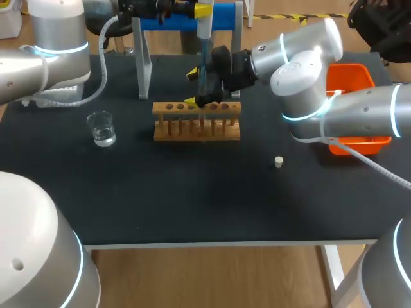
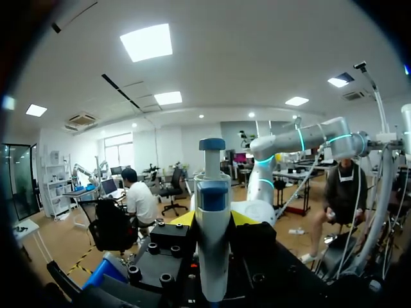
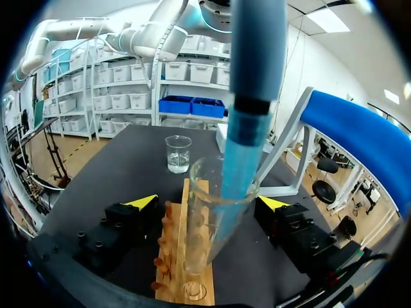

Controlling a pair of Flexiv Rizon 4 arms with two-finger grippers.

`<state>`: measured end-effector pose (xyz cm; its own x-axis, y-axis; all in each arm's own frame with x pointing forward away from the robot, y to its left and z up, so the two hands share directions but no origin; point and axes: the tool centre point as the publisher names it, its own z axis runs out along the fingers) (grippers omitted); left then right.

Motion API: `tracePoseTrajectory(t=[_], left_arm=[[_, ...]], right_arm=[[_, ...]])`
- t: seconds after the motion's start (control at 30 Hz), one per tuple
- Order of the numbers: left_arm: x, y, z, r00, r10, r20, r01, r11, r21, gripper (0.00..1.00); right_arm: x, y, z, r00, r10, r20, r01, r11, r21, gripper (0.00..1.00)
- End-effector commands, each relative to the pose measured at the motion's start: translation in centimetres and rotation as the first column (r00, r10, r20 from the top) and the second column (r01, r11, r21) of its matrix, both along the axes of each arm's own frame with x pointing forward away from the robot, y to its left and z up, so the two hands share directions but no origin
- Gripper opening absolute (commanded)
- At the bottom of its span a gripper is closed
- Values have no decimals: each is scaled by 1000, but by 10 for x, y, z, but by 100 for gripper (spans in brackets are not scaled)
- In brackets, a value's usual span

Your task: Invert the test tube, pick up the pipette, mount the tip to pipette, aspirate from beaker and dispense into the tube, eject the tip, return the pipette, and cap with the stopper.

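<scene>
Blue tip in tube mouth at rack; one of each item on the black table (image 1: 192,199).

Left gripper (image 2: 213,218) clamped on the single white-and-blue pipette (image 2: 212,186), yellow tips tight on both sides; its one translucent blue tip (image 3: 247,147) pokes into the mouth of the one clear glass test tube (image 3: 215,224); tube stands in the one wooden rack (image 1: 196,130), mid-table; right gripper (image 3: 207,201) spread wide around the tube, gap visible on one side; rack holes partly hidden, no count; one small glass beaker (image 1: 101,128) with a little clear liquid, well to the rack's left; one white stopper (image 1: 279,162) lying alone right of rack; one orange bin (image 1: 352,80) far right; one blue-barred stand (image 1: 225,16) behind rack.
</scene>
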<state>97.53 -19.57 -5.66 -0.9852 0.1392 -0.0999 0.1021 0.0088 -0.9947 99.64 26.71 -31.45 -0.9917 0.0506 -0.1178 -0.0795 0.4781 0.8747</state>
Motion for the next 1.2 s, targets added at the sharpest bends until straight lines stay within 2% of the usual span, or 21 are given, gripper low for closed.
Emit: tracePoseTrajectory(t=[0.03,1.2], left_arm=[[-3,0,4,1000,6,1,-6,1000,6,0],[-19,1,28,998,20,61,-21,1000,13,0]], right_arm=[[0,0,0,1000,0,0,0,1000,-2,100],[0,0,0,1000,0,0,0,1000,-2,100]])
